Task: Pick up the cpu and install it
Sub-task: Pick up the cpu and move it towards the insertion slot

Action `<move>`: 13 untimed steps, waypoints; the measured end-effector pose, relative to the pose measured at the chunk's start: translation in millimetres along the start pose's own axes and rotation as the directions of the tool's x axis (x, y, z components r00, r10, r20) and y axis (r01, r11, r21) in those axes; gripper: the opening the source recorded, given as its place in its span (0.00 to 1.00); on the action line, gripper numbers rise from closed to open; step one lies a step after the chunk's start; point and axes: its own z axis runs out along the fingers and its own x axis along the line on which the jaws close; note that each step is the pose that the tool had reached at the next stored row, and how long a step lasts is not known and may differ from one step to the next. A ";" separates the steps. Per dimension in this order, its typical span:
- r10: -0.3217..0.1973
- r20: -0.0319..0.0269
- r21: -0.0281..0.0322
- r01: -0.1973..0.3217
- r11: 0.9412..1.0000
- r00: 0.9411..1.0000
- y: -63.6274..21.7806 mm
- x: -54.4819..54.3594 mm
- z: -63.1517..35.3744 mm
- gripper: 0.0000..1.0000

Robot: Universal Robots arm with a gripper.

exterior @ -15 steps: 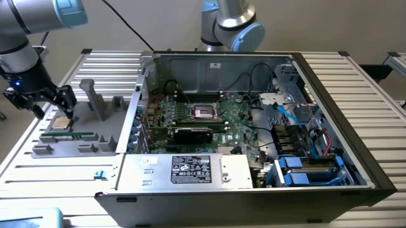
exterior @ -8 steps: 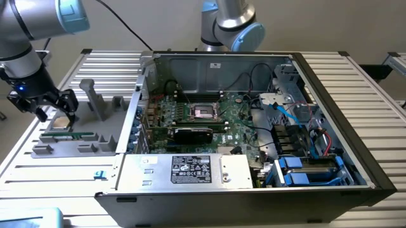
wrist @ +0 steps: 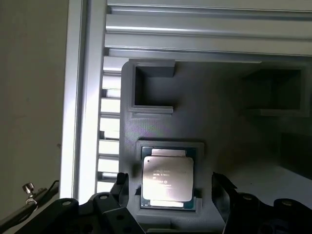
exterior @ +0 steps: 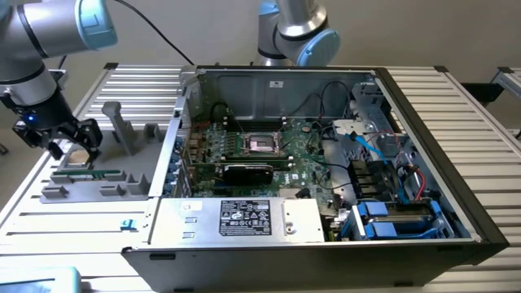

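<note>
looking from the near side, a silver power box [exterior: 244, 218] sits at the front of the open computer case [exterior: 285, 268], its label too small to read. off to the exterior view's left a grey tray [exterior: 122, 177] lies on the slatted table [exterior: 456, 91]. the cpu [exterior: 78, 157] rests flat in a pocket of that tray, partly hidden by the gripper [exterior: 73, 148] hanging just above it. from the wrist, the fingers [wrist: 120, 187] stand spread wide on either side of the chip [wrist: 167, 178], not closed on it; its print can't be read. further back, the motherboard's socket [exterior: 265, 141] looks dark inside and hard to make out.
</note>
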 end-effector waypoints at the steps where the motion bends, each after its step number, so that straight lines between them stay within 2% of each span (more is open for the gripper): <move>1: 0.000 0.000 0.000 0.000 1.000 1.000 0.1 -0.1 0.8 0.78; 10: 0.001 -0.001 0.006 -0.001 1.000 1.000 3.9 -0.5 5.9 0.78; 13: 0.002 -0.009 0.006 -0.002 1.000 1.000 3.9 -0.5 6.3 0.78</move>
